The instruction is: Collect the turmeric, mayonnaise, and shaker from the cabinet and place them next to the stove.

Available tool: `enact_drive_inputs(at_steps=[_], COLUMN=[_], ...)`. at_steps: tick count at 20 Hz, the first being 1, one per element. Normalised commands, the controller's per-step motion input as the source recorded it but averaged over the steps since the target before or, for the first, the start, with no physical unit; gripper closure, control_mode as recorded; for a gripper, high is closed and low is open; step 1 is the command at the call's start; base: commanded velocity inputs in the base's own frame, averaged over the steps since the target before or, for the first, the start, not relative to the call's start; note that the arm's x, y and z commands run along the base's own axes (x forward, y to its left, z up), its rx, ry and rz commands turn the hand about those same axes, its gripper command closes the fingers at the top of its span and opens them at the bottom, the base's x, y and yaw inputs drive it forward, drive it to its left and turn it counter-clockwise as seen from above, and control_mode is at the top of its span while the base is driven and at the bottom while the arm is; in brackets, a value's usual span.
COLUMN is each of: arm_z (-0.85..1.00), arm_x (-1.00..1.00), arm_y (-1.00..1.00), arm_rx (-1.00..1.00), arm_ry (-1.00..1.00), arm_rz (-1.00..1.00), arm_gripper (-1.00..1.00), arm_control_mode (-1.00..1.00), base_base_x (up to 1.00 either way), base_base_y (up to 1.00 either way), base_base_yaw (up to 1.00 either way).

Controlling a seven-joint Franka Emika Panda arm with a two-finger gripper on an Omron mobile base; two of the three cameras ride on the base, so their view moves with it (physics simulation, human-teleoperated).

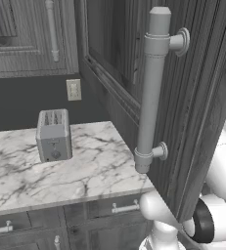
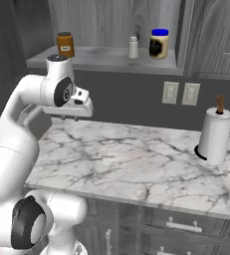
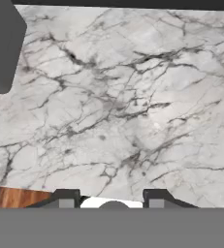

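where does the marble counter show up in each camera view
Left base view: the white grey-veined marble countertop fills the lower left, carrying a grey metal toaster.
Right base view: it spans the middle, carrying a white paper-towel roll.
Hand view: it covers most of the picture.
Shared landmark: the dark backsplash wall behind the counter, bearing pale outlet plates.

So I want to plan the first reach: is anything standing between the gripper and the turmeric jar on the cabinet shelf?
Nothing visible blocks it. The cabinet door is swung open, and the turmeric stands exposed at the shelf's left end, above the gripper, which hangs empty over the marble counter. The shaker and mayonnaise stand farther right, apart from it.
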Motion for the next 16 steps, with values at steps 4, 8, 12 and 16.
enact_drive_inputs(at_steps=[4, 8, 12, 16], arm_z=[0.0, 0.12, 0.54, 0.81], arm_x=[-0.19, -0.46, -0.43, -0.29], arm_y=[0.0, -0.1, -0.36, -0.35], arm_rx=[0.01, 0.04, 0.07, 0.05], arm_ry=[-0.1, -0.4, -0.51, -0.5], arm_rz=[0.0, 0.0, 0.01, 0.0], arm_gripper=[-1.0, -1.0, -1.0, -1.0], arm_control_mode=[-1.0, -1.0, -1.0, -1.0], base_base_x=[0.0, 0.0, 0.0, 0.0], base_base_y=[0.0, 0.0, 0.0, 0.0], base_base_yaw=[0.0, 0.0, 0.0, 0.0])
